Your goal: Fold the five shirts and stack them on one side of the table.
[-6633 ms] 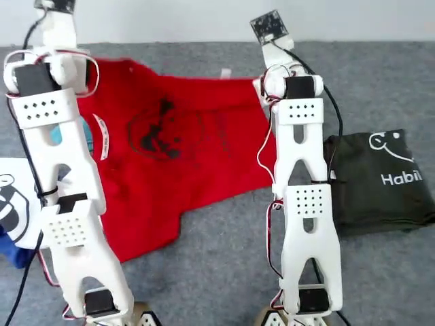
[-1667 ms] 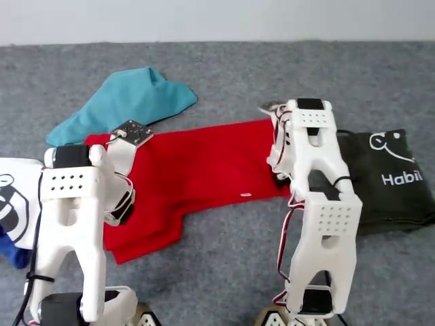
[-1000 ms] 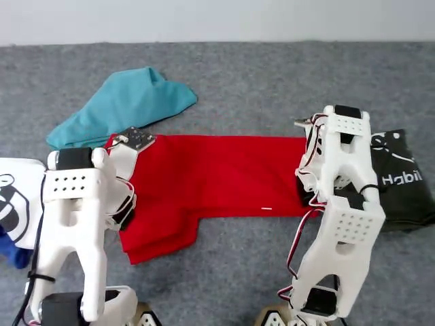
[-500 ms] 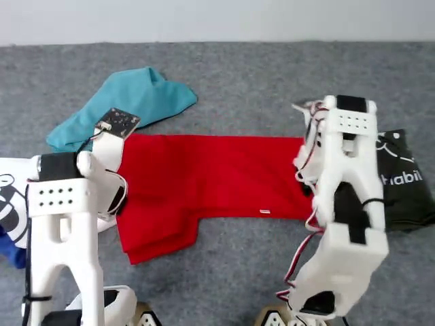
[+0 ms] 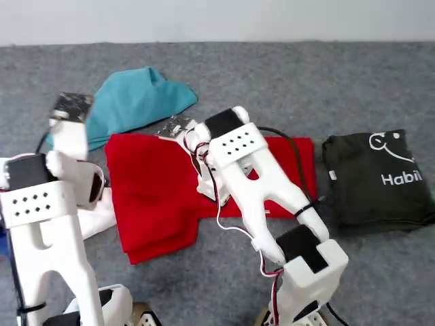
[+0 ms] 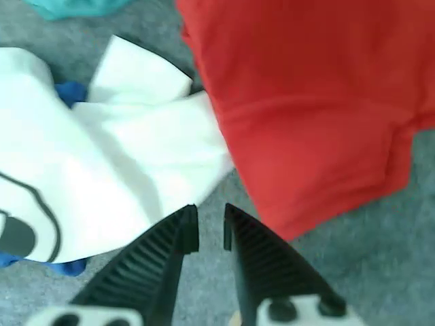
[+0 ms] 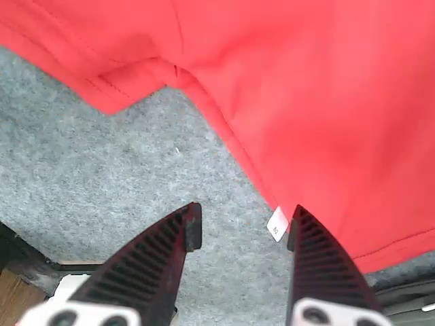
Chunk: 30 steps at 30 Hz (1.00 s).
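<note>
Around one red shirt [image 5: 149, 190] lie four others: teal [image 5: 132, 105], black [image 5: 374, 197], white [image 6: 102, 156], blue [image 6: 68, 93].

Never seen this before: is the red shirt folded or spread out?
Partly folded: the red shirt lies as a long band with a flap jutting out, not compact like the black shirt.

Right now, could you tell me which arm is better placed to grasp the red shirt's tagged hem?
Probably right: the right pincer, open, is over the white tag on the red shirt's hem; the left pincer hovers by the white shirt.
</note>
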{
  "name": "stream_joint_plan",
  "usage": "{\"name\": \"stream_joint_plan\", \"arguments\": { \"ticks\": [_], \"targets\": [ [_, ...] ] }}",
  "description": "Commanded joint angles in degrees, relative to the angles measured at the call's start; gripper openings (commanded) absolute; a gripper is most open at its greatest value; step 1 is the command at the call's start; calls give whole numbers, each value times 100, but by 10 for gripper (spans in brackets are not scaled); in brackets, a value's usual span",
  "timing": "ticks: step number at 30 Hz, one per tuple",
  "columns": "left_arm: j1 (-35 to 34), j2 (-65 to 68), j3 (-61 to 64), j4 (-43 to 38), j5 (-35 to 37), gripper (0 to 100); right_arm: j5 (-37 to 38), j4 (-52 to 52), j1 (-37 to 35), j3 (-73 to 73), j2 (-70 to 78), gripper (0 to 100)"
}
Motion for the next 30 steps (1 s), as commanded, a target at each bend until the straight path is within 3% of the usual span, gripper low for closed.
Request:
{"name": "stream_joint_plan", "arguments": {
  "ticks": [1,4,8,14,23,30],
  "targets": [
    [264,70,927,132,-800,76,9,66,462,-193,-31,205],
    [475,273,1525,88,-1503,76,9,66,1156,-202,-40,205],
    [519,466,1385,-114,-1521,75,9,110,2079,-202,-40,205],
    [615,958,1859,-1310,-1521,73,44,101,2949,-202,-40,205],
    [1415,1802,2325,-1398,-1503,73,53,66,3116,-202,-4,205],
    [1442,2031,2316,-1714,-1503,72,53,92,3116,-176,-4,205]
  ]
}}
